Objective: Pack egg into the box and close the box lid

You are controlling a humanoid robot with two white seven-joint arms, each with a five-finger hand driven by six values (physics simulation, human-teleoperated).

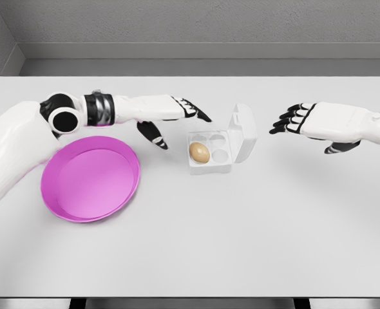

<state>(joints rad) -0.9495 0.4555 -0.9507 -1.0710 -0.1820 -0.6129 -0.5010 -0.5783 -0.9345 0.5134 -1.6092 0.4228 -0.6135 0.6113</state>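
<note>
A brown egg (199,152) lies in the front left cup of a small white egg box (210,168) near the table's middle. The box lid (243,132) stands up, hinged on the right side and tilted back. My left hand (177,119) hovers just left of the box with its fingers spread and its thumb pointing down, holding nothing. My right hand (299,121) floats to the right of the lid, a short gap away, fingers loosely extended toward it and empty.
A shallow magenta plate (90,177) sits on the white table (241,244) at the left, under my left forearm. Grey walls stand behind the table's far edge.
</note>
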